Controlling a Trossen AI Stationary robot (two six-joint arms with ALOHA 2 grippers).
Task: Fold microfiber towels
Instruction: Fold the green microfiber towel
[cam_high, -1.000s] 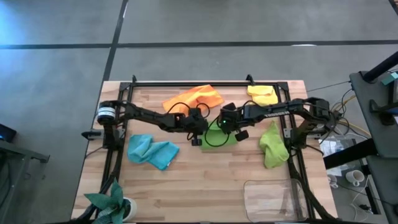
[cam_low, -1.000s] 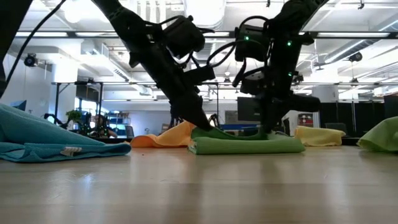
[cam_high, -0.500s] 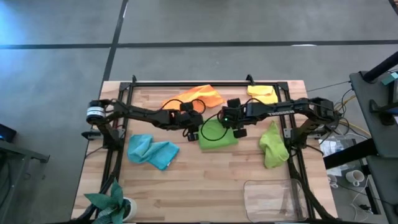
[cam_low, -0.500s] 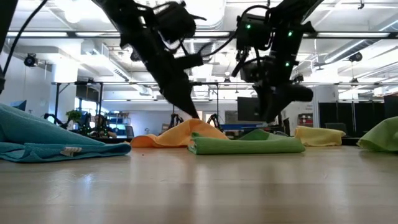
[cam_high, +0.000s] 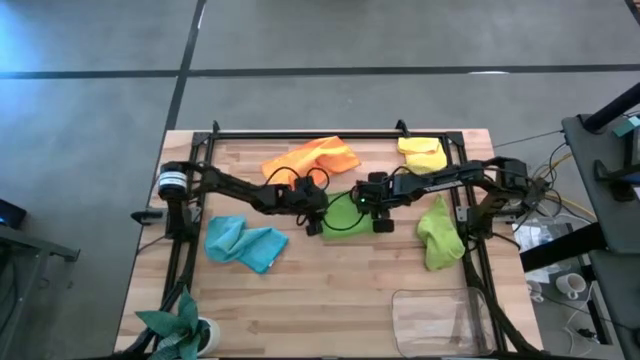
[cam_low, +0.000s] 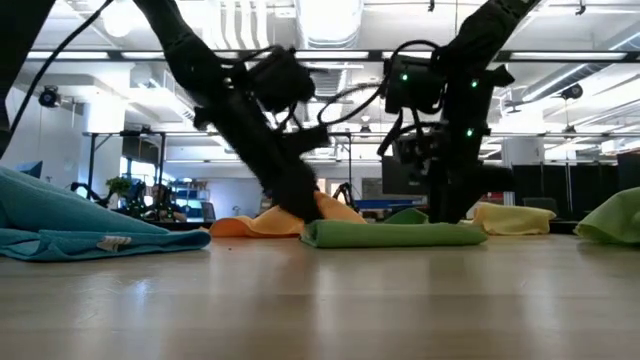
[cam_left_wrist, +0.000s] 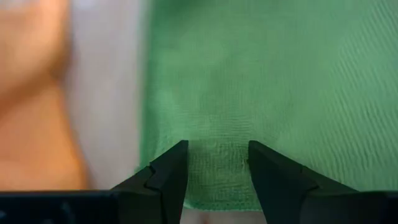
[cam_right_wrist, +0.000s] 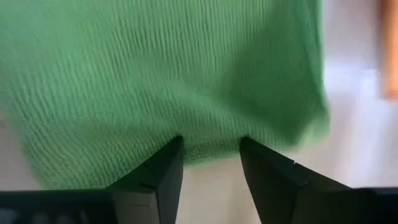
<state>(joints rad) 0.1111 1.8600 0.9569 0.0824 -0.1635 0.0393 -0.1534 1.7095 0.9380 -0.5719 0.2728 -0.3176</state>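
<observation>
Item: folded green towel (cam_high: 345, 213), centre table. My left gripper (cam_left_wrist: 217, 163) and right gripper (cam_right_wrist: 210, 158) straddle its edges, part-open, nothing clamped. Risk: dragging layers undoes fold.

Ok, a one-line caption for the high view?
Both grippers, left and right, open over the folded green towel at mid-table.

The green towel (cam_left_wrist: 261, 93) is a soft, matt cloth with a fine ribbed weave (the orange towel (cam_high: 312, 156) and light blue towel (cam_high: 244, 243) look equally plush), lying on a smooth pale wooden worktop (cam_high: 330, 290) near a clear glossy plastic tray (cam_high: 440, 320).
</observation>
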